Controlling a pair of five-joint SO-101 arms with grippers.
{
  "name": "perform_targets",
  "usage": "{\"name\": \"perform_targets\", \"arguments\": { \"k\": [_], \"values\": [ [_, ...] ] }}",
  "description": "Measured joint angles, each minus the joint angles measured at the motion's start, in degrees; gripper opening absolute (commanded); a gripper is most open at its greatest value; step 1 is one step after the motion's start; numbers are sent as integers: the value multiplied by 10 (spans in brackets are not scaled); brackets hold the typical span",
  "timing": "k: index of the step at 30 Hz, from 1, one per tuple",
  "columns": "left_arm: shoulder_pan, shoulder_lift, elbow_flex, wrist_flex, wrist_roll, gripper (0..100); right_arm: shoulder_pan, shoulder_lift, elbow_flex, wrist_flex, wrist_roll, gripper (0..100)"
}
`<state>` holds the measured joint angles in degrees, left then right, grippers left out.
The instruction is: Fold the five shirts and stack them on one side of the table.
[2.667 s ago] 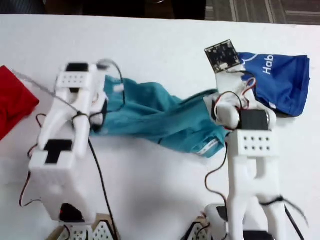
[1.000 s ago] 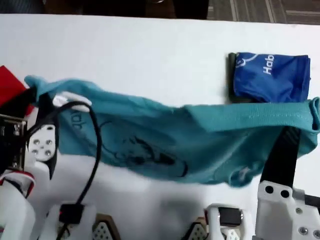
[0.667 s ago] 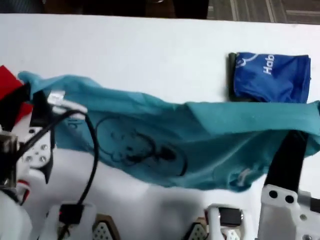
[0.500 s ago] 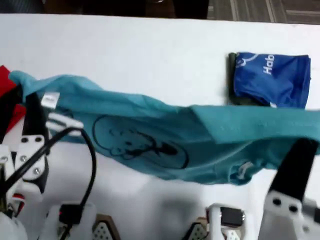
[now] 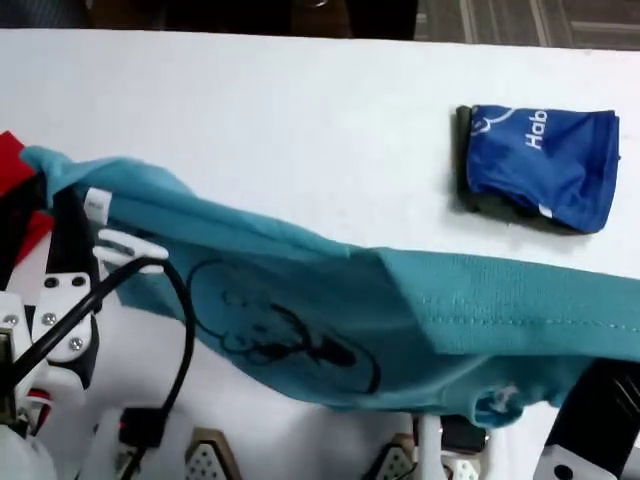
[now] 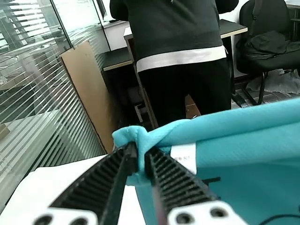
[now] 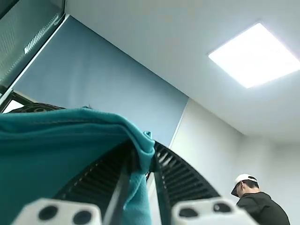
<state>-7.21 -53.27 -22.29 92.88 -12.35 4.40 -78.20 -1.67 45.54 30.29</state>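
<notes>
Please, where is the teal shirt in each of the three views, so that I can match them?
High view: the teal shirt stretches across the front of the table.
Left wrist view: its corner is pinched in the left gripper, beside a white label.
Right wrist view: its hemmed edge is pinched in the right gripper.
Shared landmark: the white label, near the shirt's left end in the high view.

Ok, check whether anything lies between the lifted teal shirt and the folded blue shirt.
Nothing visible does. Both the left gripper and right gripper hold the teal shirt stretched over the near side; bare table separates it from the folded blue shirt. The red shirt lies off at the left edge.
</notes>
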Motion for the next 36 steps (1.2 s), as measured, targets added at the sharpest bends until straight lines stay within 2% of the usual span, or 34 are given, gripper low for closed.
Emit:
{"name": "perform_targets", "arguments": {
  "k": [3,8,16,20,23,27,36],
  "values": [
    [0,0,25,6,0,26,0,0,21,0,0,19],
    [0,0,157,-18,0,26,-1,33,119,0,0,19],
    [1,11,429,-175,0,26,-3,118,342,-63,0,19],
    [1,31,470,-258,0,26,-16,185,377,-127,0,19],
    [1,97,450,-279,0,26,-30,244,367,-164,0,19],
    [1,230,349,-271,0,26,-33,338,308,-171,0,19],
    [-9,505,-16,-115,0,26,-33,474,140,-136,0,19]
  ]
}}
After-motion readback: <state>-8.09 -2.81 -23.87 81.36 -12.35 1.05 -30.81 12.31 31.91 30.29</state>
